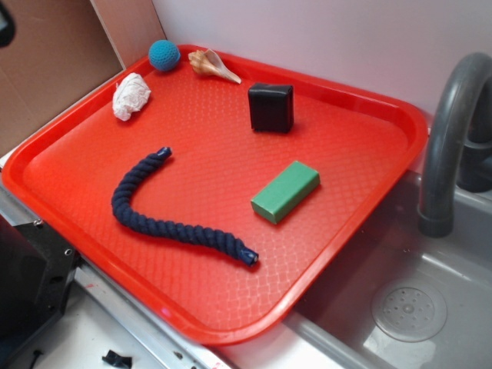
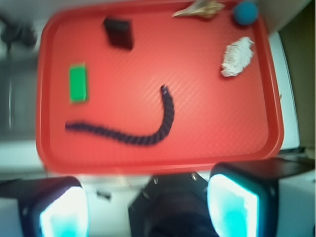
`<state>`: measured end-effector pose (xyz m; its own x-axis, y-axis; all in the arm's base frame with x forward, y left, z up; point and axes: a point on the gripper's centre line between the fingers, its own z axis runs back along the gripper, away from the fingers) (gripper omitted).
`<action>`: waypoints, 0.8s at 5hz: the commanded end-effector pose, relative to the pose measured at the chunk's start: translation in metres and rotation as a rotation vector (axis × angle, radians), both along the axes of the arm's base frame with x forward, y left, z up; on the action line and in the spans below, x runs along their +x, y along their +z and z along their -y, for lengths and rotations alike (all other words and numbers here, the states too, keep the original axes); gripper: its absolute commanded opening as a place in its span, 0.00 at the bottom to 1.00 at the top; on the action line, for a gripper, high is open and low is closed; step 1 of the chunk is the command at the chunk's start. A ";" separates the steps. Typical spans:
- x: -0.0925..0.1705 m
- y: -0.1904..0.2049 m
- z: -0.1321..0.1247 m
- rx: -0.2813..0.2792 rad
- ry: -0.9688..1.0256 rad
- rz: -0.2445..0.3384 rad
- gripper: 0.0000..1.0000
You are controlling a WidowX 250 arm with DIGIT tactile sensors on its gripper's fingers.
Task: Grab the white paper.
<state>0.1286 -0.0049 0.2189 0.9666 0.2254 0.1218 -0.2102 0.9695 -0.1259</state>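
On the red tray (image 1: 338,231), white paper (image 1: 131,96) beside teal ball (image 1: 164,54), jaws spread wide, paper seen by both views.

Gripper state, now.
Gripper: open, jaws spread wide, holding nothing; the paper lies untouched on the tray.

Small crumpled wad of white paper (image 1: 131,96) (image 2: 237,56), oblong and wrinkled, tissue-like, lying loose and untouched on the red tray, near its far left corner by the rim, long axis angled toward that corner
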 end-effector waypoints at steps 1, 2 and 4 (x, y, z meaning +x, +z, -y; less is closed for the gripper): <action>0.041 -0.045 -0.056 0.022 0.451 0.247 1.00; 0.068 -0.078 -0.092 -0.053 0.592 0.256 1.00; 0.105 -0.142 -0.130 -0.012 0.589 0.174 1.00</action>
